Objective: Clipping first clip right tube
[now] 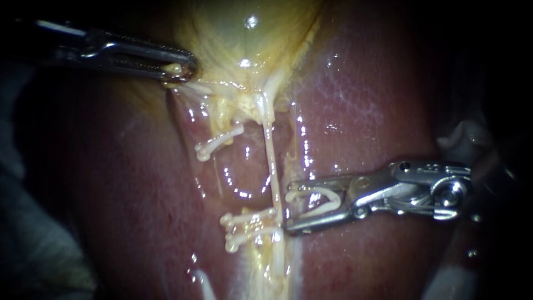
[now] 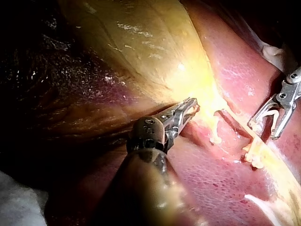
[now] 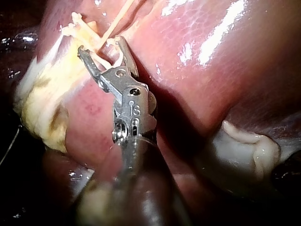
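Note:
The right tube (image 1: pixel 271 161) runs thin and pale down from the yellow gallbladder (image 1: pixel 244 33) over the liver (image 1: pixel 366 111). My right instrument (image 1: pixel 288 210) comes in from the right, its jaws standing wide apart with an open white clip (image 1: pixel 325 201) seated between them. Their tips lie just right of the tube, which is not between them; the right wrist view shows the same (image 3: pixel 99 45). One white clip (image 1: pixel 218 143) sits on the left tube, and two more clips (image 1: pixel 247 228) lie lower down. My left instrument (image 1: pixel 179 70) is shut on gallbladder tissue at the upper left (image 2: pixel 190 107).
A pale lump of tissue (image 1: pixel 463 136) lies behind my right instrument's wrist, also seen beside its shaft (image 3: pixel 244 150). Pale cloth (image 1: pixel 33 250) lies at the lower left. Yellow fatty tissue (image 3: pixel 42 103) lies beside the lower clips.

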Controlling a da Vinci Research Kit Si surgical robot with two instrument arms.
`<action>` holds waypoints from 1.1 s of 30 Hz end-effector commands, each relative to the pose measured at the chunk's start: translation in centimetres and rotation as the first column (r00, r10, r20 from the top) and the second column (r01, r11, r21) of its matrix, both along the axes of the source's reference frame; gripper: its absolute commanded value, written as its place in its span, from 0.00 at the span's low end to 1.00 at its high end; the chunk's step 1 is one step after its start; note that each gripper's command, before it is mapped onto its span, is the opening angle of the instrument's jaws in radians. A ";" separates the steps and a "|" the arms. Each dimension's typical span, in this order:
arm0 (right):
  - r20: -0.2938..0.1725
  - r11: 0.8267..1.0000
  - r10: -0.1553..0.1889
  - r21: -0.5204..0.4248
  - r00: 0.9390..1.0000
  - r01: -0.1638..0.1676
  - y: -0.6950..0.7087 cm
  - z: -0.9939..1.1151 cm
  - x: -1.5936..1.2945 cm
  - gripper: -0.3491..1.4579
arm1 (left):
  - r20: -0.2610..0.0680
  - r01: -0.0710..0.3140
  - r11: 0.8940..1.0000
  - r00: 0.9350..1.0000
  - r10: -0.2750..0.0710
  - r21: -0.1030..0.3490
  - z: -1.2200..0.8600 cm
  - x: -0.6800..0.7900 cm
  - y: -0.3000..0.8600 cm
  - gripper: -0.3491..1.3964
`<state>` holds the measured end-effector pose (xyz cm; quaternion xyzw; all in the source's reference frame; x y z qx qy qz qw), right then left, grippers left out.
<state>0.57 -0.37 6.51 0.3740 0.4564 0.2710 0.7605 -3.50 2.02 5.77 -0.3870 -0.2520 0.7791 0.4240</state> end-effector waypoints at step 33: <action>-0.223 0.969 0.120 0.237 0.968 -0.065 -0.07 -0.15 0.39 0.46 | 0.000 0.000 1.000 1.000 0.000 0.000 0.00 0.00 0.00 0.00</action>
